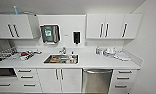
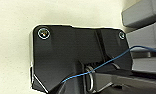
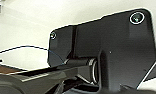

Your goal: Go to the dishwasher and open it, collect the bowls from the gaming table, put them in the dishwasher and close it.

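The dishwasher (image 1: 97, 80) is straight ahead in the head view, a brushed steel front under the white counter (image 1: 94, 61), right of the sink. Its door is closed, and the bar handle (image 1: 97, 71) runs along its top edge. The bowls and the gaming table are out of view. In both wrist views I see my own dark plates against pale surfaces, with a thin blue wire across each.
A sink (image 1: 61, 59) holding dishes sits mid-counter, with white cabinet doors (image 1: 59, 80) below it. Drawers (image 1: 122, 78) flank the dishwasher on the right, close to a side wall (image 1: 149, 50). A dish rack (image 1: 6, 53) and crockery (image 1: 109, 52) stand on the counter. Wall cabinets (image 1: 113, 26) hang above.
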### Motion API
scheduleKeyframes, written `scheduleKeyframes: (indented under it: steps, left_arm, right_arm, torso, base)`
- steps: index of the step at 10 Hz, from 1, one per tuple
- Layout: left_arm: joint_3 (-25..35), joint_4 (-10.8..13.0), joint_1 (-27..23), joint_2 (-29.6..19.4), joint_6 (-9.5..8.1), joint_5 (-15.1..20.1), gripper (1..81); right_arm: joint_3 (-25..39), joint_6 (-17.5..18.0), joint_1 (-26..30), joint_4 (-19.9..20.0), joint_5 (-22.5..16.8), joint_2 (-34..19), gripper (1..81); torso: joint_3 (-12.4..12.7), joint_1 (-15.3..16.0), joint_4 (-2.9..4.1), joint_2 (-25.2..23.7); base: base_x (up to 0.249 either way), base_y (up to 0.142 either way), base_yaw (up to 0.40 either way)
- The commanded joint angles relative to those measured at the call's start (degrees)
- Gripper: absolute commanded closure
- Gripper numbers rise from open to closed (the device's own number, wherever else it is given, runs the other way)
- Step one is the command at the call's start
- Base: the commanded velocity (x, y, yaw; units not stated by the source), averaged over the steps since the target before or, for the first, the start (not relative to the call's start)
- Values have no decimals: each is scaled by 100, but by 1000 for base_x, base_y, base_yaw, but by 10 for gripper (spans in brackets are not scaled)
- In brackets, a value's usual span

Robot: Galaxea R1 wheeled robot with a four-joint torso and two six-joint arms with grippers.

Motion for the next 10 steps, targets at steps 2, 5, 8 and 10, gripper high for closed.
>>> scheduleKeyframes:
  steps: [2, 5, 8, 10]
  left_arm:
    - [65, 44, -246, -108, 19, 282, 10]
    - [65, 44, -246, -99, 19, 282, 10]
    - [65, 44, -246, -99, 19, 282, 10]
    - [65, 44, -246, -99, 19, 282, 10]
  right_arm:
    - [125, -11, 276, 18, -347, -111, 10]
    - [117, -11, 276, 18, -347, -111, 10]
    - [108, -11, 277, 18, -347, -111, 10]
    - [117, -11, 285, 18, -347, -111, 10]
  torso:
    - [0, 3, 0, 0]
    - [-2, 3, 0, 2]
    - [2, 3, 0, -4]
    - [0, 3, 0, -2]
  base:
    - [157, 0, 0]
    - [157, 0, 0]
    - [157, 0, 0]
    - [157, 0, 0]
